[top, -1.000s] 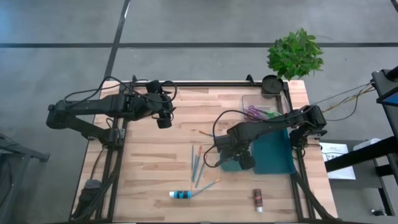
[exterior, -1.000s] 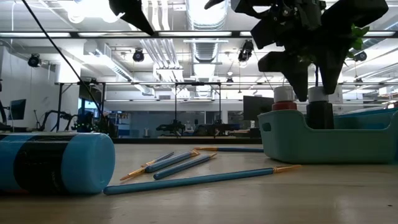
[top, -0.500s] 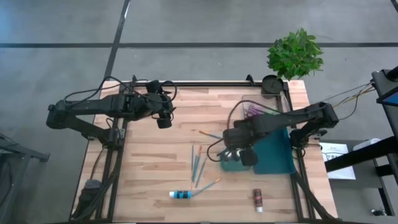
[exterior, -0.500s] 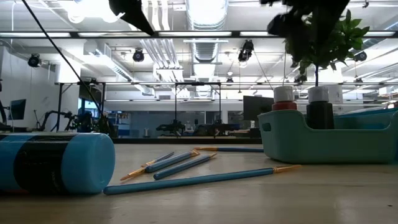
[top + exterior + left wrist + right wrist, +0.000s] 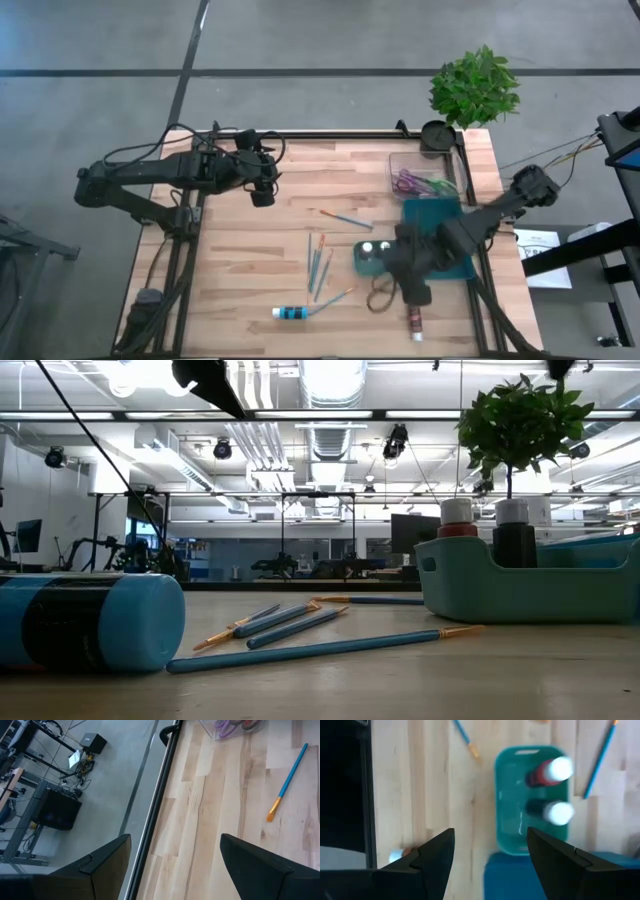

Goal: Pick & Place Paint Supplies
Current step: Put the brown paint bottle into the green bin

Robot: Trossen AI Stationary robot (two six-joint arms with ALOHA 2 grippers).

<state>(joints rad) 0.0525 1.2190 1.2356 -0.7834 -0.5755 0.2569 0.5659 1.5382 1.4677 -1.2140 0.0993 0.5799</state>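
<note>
High view, one entry: brown tube [image 5: 414, 322]. It lies flat on the tabletop [image 5: 250, 260] close to the near edge, towards the right side and clear of everything else. Its long axis runs from far edge to near edge, with the white cap at the near end.

- Bearing from my right jaws: they hang just on the far side of this tube, above the gap between the small teal tub [image 5: 372, 258] and the larger dark teal tray [image 5: 445, 240]. In the right wrist view the tube's capped end [image 5: 396, 855] shows off to one side of the fingers, not between them. I judge the coming move to be a short shift towards the near edge, with the jaws set across the tube rather than along it.
- State of right jaws: spread apart, nothing in them.
- Tub contents, right wrist view: a red tube [image 5: 555, 770] and a black tube [image 5: 552, 812], both white-capped and standing upright.
- Next nearest items: blue tube [image 5: 291, 313], near the edge and lying crosswise, side to side; loose brushes [image 5: 316, 262] in the middle, most of them running far to near.
- Left jaws: also spread and empty, parked at the far left of the tabletop, well apart from every tube — the right arm is plainly the nearer one for the brown tube.
- Beyond the tray: a clear box [image 5: 418, 180] and a potted plant [image 5: 475, 85].
</note>
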